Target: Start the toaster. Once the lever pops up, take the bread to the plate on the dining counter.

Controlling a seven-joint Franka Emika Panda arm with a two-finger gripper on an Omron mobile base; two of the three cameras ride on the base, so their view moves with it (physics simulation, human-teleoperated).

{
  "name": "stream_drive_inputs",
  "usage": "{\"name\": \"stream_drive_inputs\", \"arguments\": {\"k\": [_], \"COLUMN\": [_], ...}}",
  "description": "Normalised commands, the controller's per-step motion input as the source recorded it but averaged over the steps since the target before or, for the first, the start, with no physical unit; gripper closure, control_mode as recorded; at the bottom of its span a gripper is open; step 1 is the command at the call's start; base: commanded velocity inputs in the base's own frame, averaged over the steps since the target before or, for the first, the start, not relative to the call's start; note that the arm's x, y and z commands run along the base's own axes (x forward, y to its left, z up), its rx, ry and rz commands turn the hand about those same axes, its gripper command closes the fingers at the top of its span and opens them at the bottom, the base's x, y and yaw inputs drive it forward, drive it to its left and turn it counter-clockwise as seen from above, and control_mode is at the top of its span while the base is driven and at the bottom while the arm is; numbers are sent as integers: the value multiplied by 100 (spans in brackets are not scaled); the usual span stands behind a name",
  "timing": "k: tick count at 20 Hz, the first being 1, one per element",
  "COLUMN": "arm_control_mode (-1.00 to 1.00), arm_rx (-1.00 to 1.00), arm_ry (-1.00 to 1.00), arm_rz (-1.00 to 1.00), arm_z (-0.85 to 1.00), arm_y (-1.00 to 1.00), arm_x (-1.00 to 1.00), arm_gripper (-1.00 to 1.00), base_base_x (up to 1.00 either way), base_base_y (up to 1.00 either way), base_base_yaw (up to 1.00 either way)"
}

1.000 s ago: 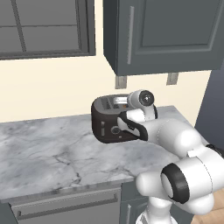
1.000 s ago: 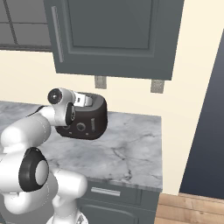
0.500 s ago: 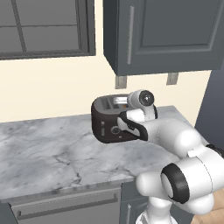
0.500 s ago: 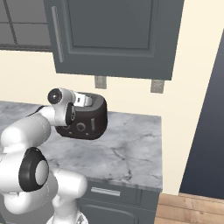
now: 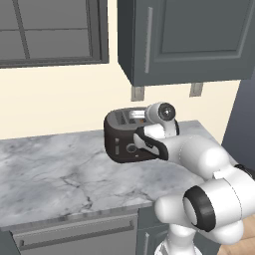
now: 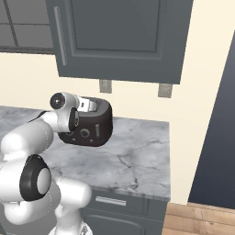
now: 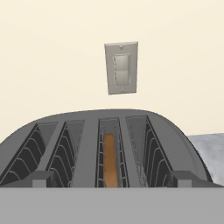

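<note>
The dark glossy toaster stands at the back of a marble counter, also seen in the right base view. My gripper hovers just above its top, open, with the fingertips wide apart on either side of the slots and nothing between them. The bread sits deep in the third slot from the left, only its tan top edge showing. On the toaster's front a small slider, the lever, sits next to a round knob. The plate and the dining counter are out of view.
The marble counter runs left from the toaster, with grey drawers below. A dark wall cabinet hangs right above the arm. Wall outlets sit behind the toaster. A tall dark panel closes off the right side.
</note>
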Motion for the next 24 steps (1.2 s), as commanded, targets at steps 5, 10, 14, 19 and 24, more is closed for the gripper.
{"name": "stream_drive_inputs", "arguments": {"k": [5, 10, 14, 19, 24], "arm_control_mode": [-100, -100, -100, -100, -100], "arm_rx": [0, 0, 0, 0, 0], "arm_ry": [0, 0, 0, 0, 0], "arm_rz": [0, 0, 0, 0, 0], "arm_z": [0, 0, 0, 0, 0], "arm_y": [0, 0, 0, 0, 0], "arm_x": [0, 0, 0, 0, 0], "arm_gripper": [-100, -100, -100, -100, -100], "base_base_x": [0, 0, 0, 0, 0], "base_base_y": [0, 0, 0, 0, 0], "base_base_yaw": [0, 0, 0, 0, 0]}}
